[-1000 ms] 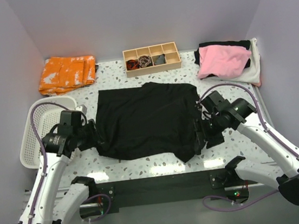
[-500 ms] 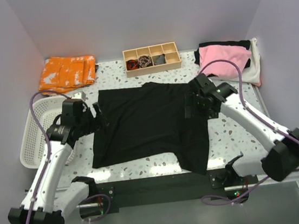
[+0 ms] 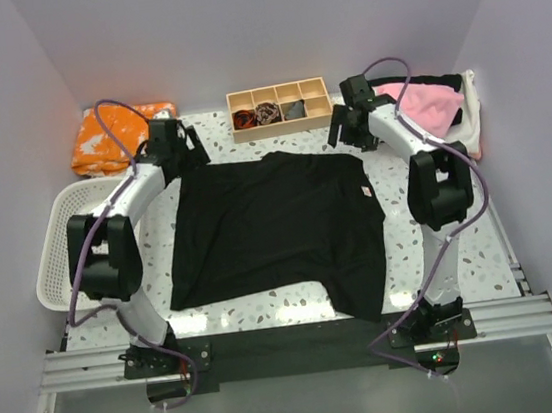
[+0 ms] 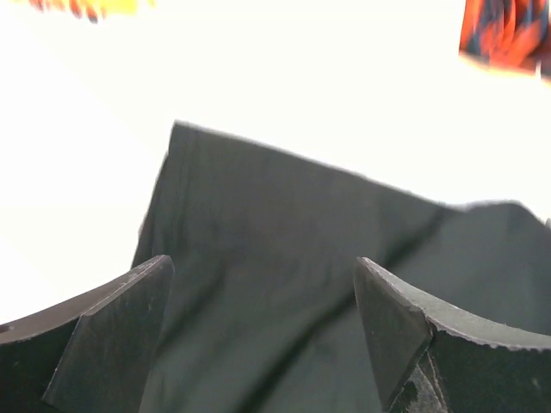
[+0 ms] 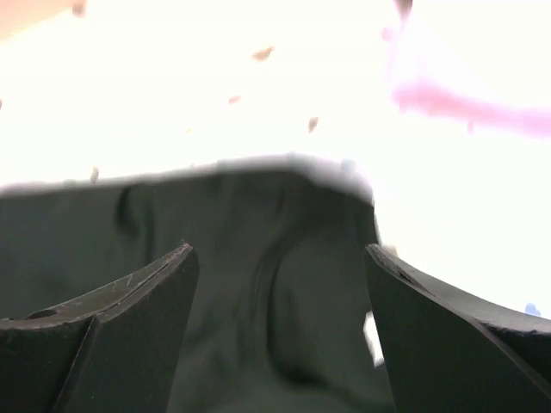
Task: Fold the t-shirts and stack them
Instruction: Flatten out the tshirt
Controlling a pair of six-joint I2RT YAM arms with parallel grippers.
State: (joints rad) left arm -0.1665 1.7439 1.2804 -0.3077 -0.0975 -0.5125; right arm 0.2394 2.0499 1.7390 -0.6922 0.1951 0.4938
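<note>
**Fig.: both arms at far edge of shirt, top view w/ wrist views.**

L pincer [image 4: 258, 288]: jaws spread, nothing between them. Black cloth lies under the gap, at the shirt's far-left corner. R pincer [image 5: 275, 280]: also spread and empty, above the far-right corner.

The large plain black cotton t-shirt [image 3: 274, 232] lies open mid-desk, roughly flat. Its small white label [image 3: 363, 192] shows near the right side. Its near-right corner reaches close to the front edge of the speckled white desk [image 3: 412, 250].

Beyond the R pincer is the folded pile w/ a pink t-shirt on top [image 3: 425, 108]. Beyond the L pincer is the orange patterned cloth [image 3: 98, 148]. The compartmented wooden tray [image 3: 279, 105] sits between them at the back, and the white plastic basket [image 3: 60, 253] stands at left.

Risks (judgement):
- A pinch at the far corners may take only one layer, so the fold would come out skewed.
- Dragging the shirt nearward could slide the near-right corner off the desk.
- The R pincer is near the pink pile and could snag it.

Vs. 1 s earlier: the pincers were at the shirt's L and R sides, nearer the bases. Both arms have since stretched to the far corners. The shirt is flatter and the label is now exposed.
</note>
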